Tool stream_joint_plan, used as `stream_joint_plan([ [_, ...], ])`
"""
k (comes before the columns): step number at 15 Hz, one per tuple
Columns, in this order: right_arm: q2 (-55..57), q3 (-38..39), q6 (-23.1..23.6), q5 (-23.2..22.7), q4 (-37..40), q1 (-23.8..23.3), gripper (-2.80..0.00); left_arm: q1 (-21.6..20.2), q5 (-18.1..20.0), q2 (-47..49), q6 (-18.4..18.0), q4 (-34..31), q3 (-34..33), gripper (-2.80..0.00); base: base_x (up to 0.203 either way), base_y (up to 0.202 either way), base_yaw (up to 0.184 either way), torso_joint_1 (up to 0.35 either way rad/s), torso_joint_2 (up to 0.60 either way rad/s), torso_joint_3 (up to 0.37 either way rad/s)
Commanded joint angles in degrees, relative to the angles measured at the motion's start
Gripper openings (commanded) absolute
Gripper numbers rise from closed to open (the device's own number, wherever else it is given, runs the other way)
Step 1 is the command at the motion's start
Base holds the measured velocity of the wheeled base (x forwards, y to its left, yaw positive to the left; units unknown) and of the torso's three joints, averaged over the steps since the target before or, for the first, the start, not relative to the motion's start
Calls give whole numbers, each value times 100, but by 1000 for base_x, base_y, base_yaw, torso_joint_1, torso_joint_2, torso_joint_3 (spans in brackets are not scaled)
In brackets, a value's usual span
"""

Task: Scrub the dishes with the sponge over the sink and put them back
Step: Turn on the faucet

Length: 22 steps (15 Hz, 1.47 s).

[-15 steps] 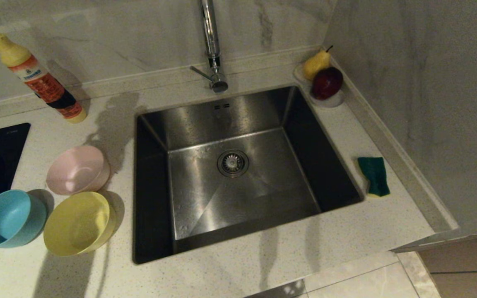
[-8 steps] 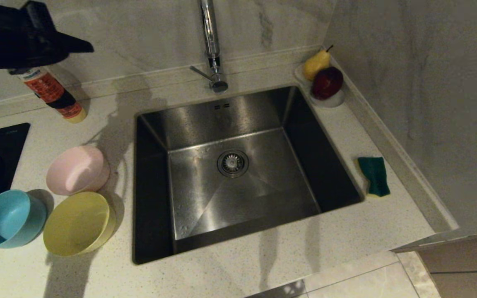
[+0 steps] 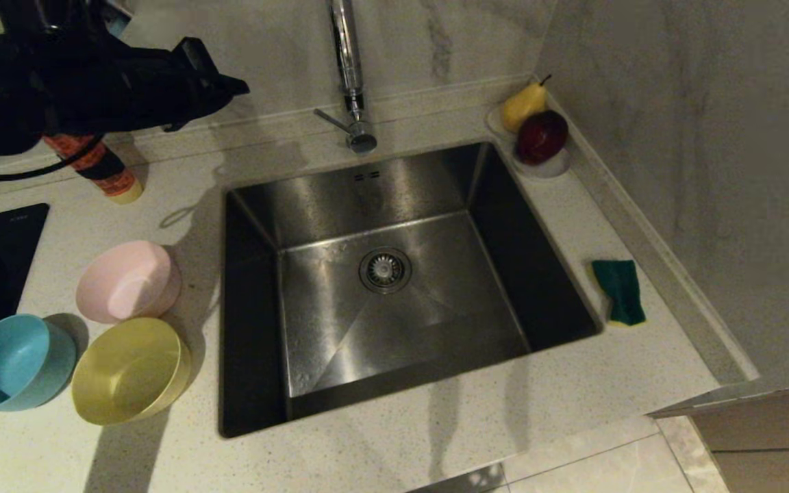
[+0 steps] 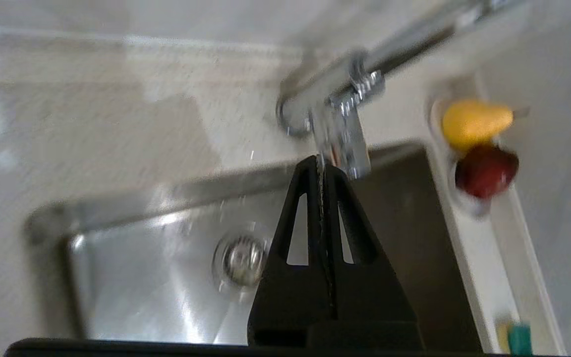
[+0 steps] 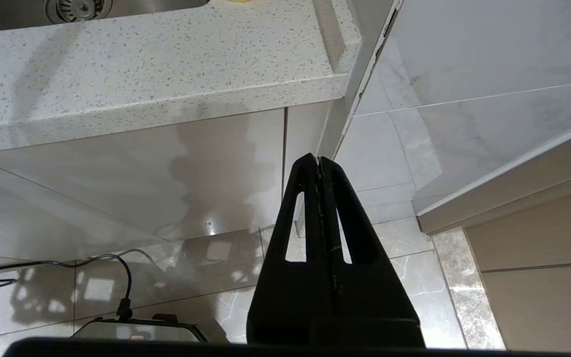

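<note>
We judge the step as reaching for the tap: the left gripper [image 3: 233, 87], pressed closed and empty, can stay shut to push the lever. It hangs high by the tap [image 3: 350, 75]; the pink bowl [image 3: 127, 281], yellow bowl [image 3: 129, 370] and blue bowl [image 3: 14, 363] sit well below, left of the sink [image 3: 257, 205]. Sponge [image 3: 619, 291] lies right. Right gripper [image 5: 319, 161], closed and empty, hangs in front of the counter [image 5: 142, 74].

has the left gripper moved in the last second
Yes. The left gripper, shut and empty, has come in from the head view's upper left corner, past the orange bottle, toward the tap.

Tap [image 3: 350, 75] over open sink [image 3: 394, 287], prob. passable
</note>
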<state>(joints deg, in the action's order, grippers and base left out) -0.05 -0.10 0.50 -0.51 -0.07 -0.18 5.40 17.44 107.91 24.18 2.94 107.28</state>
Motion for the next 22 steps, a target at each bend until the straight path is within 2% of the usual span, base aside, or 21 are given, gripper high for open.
stream_joint_plan([
  [1, 1, 1, 3, -2, -1, 1, -280, 31, 30, 406, 60, 452, 39, -280, 0, 0, 0, 0, 0, 0],
  [5, -4, 1, 3, -2, -1, 1, -280, 176, 212, 570, 94, 776, 39, -280, 0, 0, 0, 0, 0, 0],
  [8, -4, 1, 3, -2, -1, 1, -280, 350, 187, 772, 285, 1187, 36, -280, 0, 0, 0, 0, 0, 0],
  [12, -4, 1, 3, -2, -1, 1, -280, 576, 154, 915, 315, 1543, 39, -280, 0, 0, 0, 0, 0, 0],
  [16, -4, 1, 3, -2, -1, 1, -280, 585, 131, 993, 271, 1846, 30, -280, 0, 0, 0, 0, 0, 0],
  [22, -4, 1, 3, -2, -1, 1, -280, 585, -8, 1127, 192, 1921, -29, -280, 0, 0, 0, 0, 0, 0],
])
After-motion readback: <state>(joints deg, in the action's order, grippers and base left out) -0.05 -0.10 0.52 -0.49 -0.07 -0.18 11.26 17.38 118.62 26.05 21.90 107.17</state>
